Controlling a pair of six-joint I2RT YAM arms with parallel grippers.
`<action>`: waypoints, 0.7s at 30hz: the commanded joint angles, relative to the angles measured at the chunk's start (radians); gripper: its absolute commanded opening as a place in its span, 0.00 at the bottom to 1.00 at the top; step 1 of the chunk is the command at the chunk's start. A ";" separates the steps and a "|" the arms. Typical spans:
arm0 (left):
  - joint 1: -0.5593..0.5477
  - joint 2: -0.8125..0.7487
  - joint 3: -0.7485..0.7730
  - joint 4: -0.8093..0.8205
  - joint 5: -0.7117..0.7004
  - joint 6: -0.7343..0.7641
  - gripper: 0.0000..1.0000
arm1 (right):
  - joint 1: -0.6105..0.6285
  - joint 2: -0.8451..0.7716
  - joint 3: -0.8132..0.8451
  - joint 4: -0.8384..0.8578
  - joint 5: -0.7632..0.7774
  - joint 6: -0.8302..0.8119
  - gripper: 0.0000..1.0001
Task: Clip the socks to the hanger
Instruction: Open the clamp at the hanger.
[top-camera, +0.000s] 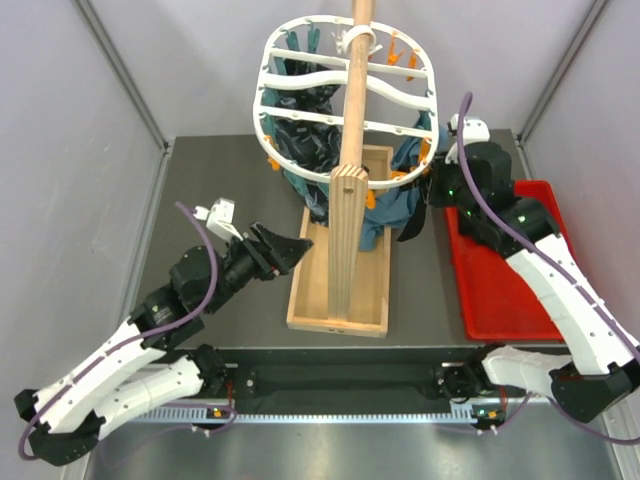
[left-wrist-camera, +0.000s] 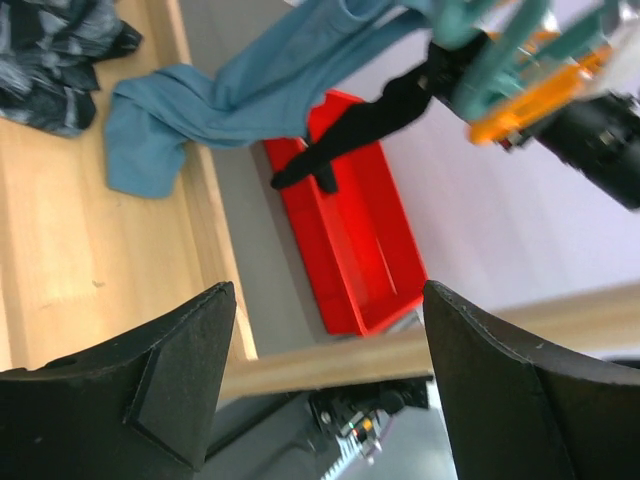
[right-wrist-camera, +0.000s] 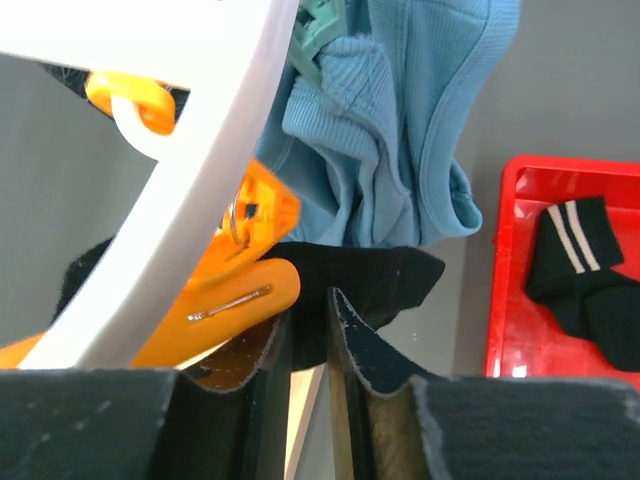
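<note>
Hanger: white oval rack, mounted high on the wooden pole above the far half of the bench. The pole stands in a wooden tray at the middle of the bench. Blue-teal cloths and a dark patterned bunch hang from the rack, the cloths trailing down into the tray.

Right gripper: raised to the hanger's right rim, above the far left corner of the red bin. Jaws pressed almost together, pinching the edge of a black sock. The pinched fabric sits directly beside an orange clothespin on the white rim, touching it. Whether the pin's own jaws hold the sock cannot be told. Seen from the left wrist, the sock hangs free below the rim with its toe above the bin.

Left gripper: high over the bench, just beside the tray's left wall and pointing across it. Jaws spread wide, with nothing between them.

Red bin: against the right edge of the bench. One further item inside, a black striped sock with two pale bands, lying folded on the bin floor
</note>
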 joint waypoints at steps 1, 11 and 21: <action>-0.001 0.016 -0.010 0.161 -0.097 -0.013 0.80 | -0.022 -0.030 -0.058 0.049 -0.010 -0.037 0.19; -0.001 0.244 0.122 0.207 -0.175 0.094 0.80 | -0.022 -0.130 -0.164 0.050 -0.196 -0.030 0.34; 0.000 0.405 0.238 0.282 -0.106 0.125 0.80 | -0.022 -0.281 -0.160 -0.041 -0.312 -0.060 0.39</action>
